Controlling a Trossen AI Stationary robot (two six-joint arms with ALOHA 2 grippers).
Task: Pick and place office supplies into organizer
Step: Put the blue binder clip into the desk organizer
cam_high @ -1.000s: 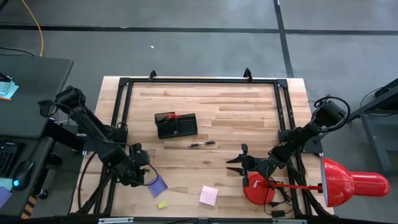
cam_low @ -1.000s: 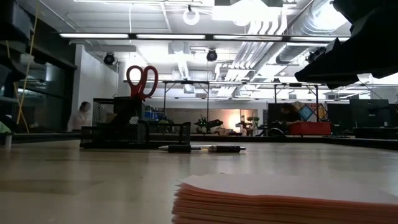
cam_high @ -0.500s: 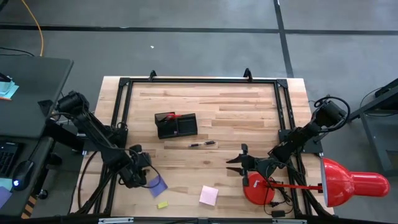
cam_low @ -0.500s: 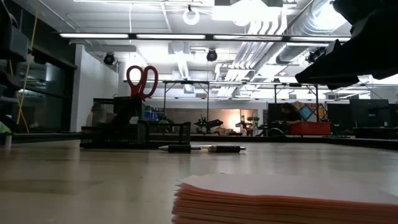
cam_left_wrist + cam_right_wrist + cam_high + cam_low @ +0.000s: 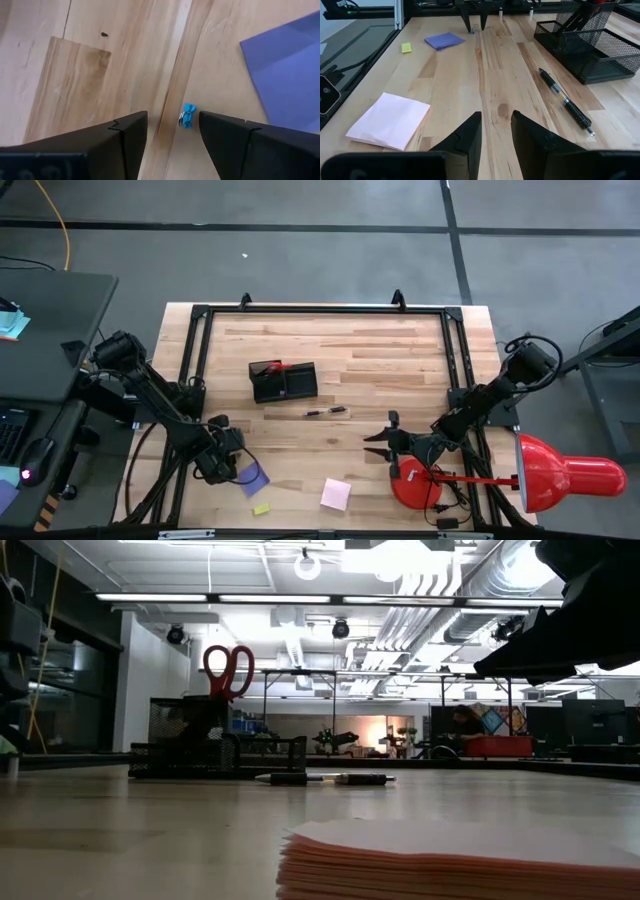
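Across the pale plank worktop (image 5: 370,360), little has changed: the left arm has lowered slightly, its left gripper (image 5: 172,127) low over a small blue clip (image 5: 188,115), jaws narrowly apart and empty, so the matte blue-purple note pad (image 5: 254,477) stays unpicked. Near the lamp base (image 5: 412,485), the right gripper (image 5: 495,132) waits, narrowly parted. Red-handled scissors (image 5: 228,670) stand in the black mesh organizer (image 5: 284,381); a slim pen (image 5: 325,412), pink note pad (image 5: 336,494) and yellow eraser (image 5: 261,509) remain out.

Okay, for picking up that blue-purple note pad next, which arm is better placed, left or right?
Left. The left gripper hangs open right beside the blue-purple note pad, which shows at the right edge of its wrist view. The right gripper is across the table, near the lamp base.
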